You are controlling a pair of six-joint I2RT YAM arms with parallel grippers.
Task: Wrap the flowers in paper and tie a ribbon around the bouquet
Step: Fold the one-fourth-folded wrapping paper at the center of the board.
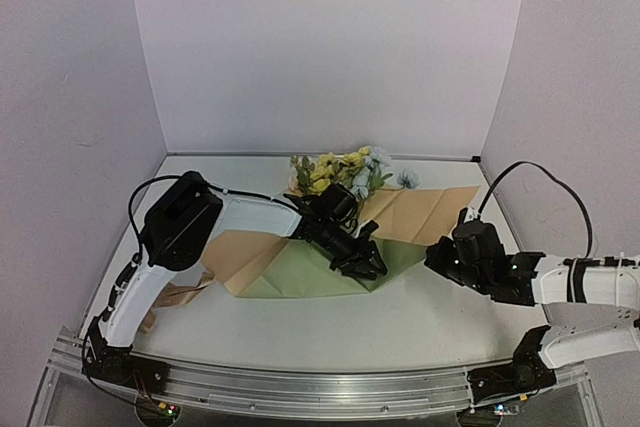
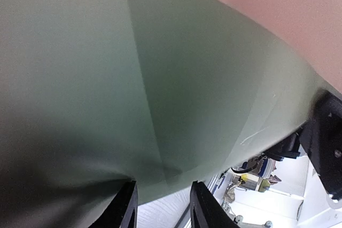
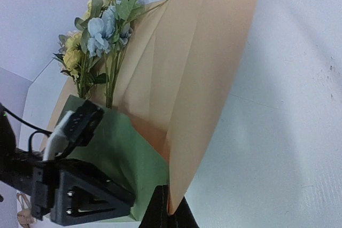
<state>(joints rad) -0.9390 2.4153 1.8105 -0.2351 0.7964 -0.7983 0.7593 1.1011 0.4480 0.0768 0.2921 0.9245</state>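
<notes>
Left gripper point(image 2: 163, 206): fingers apart, tips at the paper's point(image 1: 295, 282) folded green edge; no grip confirmed. Right gripper point(image 3: 169, 216): pinched on the paper's tan corner. Flowers point(image 1: 345, 169) lie at the paper's far end. Judgement: I should roll the green flap over the stems slowly, with the right corner taut.

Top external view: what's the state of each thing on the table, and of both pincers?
Yellow and pale blue artificial flowers: lying on paper, blooms toward far wall.
Creased olive-green paper sheet, tan-backed: tan side up, near part folded over green.
Glossy tan ribbon: loose by paper's left end.
Left pincer: open at green flap.
Right pincer: shut on paper's edge.
</notes>
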